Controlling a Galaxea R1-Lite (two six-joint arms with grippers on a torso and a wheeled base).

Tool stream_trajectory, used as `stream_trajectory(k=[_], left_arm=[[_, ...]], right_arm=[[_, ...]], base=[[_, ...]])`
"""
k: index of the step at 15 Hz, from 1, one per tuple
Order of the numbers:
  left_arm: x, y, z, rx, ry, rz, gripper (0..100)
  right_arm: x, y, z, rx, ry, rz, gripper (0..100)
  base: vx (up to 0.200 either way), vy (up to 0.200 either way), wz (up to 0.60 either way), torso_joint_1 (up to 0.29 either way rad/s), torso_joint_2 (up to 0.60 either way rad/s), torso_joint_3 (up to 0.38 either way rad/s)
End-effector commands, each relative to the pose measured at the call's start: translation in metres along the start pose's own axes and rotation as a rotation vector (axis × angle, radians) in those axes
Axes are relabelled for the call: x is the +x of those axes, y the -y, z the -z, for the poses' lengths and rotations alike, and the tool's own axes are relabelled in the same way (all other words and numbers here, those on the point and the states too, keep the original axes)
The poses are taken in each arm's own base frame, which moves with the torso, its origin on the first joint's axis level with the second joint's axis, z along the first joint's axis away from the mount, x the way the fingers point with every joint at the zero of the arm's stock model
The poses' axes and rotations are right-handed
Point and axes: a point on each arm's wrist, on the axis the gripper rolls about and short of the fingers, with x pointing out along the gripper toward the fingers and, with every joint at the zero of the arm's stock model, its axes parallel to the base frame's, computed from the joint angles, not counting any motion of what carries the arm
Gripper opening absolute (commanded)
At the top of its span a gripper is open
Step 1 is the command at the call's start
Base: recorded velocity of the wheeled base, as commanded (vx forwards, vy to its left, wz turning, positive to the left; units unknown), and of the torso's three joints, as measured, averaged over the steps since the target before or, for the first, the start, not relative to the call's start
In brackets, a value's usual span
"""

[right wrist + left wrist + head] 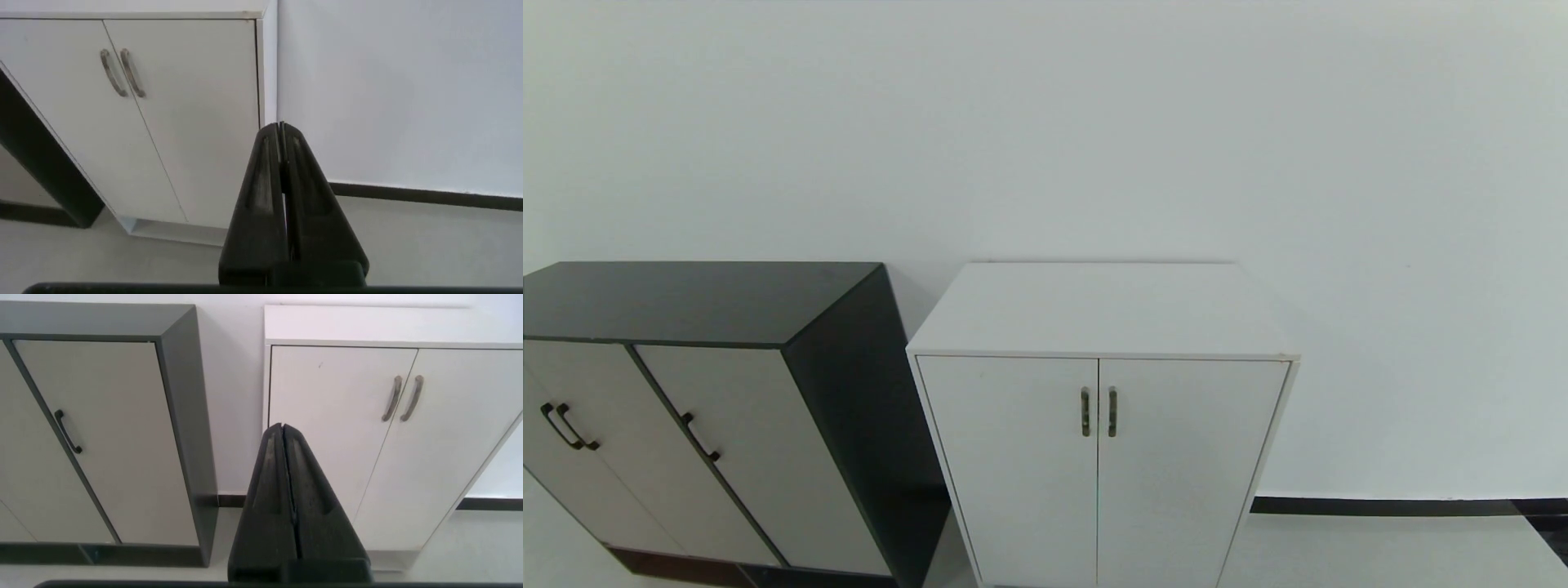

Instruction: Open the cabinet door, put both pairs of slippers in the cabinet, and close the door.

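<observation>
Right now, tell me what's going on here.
Nothing is being handled yet. The robot faces a white cabinet whose two doors are both shut, their handles side by side at the middle seam. The left gripper and right gripper are both shut and empty, held short of the cabinet and touching nothing. A dark cabinet with pale doors stands to the robot's left of it.

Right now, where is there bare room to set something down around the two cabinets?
Bare: the top of the white two-door cabinet, the top of the black-framed cabinet with pale doors left of it, and the pale floor right of the white cabinet, up to the black baseboard. Tight: the narrow gap between the two cabinets.
</observation>
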Motion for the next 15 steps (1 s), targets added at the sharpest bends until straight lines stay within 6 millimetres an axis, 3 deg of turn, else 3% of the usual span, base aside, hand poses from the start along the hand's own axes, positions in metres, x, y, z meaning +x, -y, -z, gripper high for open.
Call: stream_trajectory(k=[1, 2, 5, 15], left_arm=[[0.0000, 0.0000, 0.0000, 0.000, 0.000, -0.001, 0], [0.0000, 0.0000, 0.0000, 0.001, 0.000, -0.001, 0], [0.0000, 0.0000, 0.0000, 0.001, 0.000, -0.001, 0], [0.0000, 0.0000, -0.0001, 0.004, 0.001, -0.002, 0]], right_arm=[[-0.0001, -0.0012, 0.0000, -0.002, -0.001, 0.072, 0], [-0.0016, -0.0024, 0.0005, -0.006, 0.018, 0.130, 0], [-0.0070, -0.0024, 0.0026, -0.011, 0.090, 0.091, 0], [-0.0070, -0.0027, 0.0023, 0.004, 0.094, 0.077, 0]], base=[[0.000, 0.000, 0.00, 0.000, 0.00, 0.000], [0.000, 0.000, 0.00, 0.000, 0.00, 0.000], [0.000, 0.000, 0.00, 0.000, 0.00, 0.000], [0.000, 0.000, 0.00, 0.000, 0.00, 0.000]])
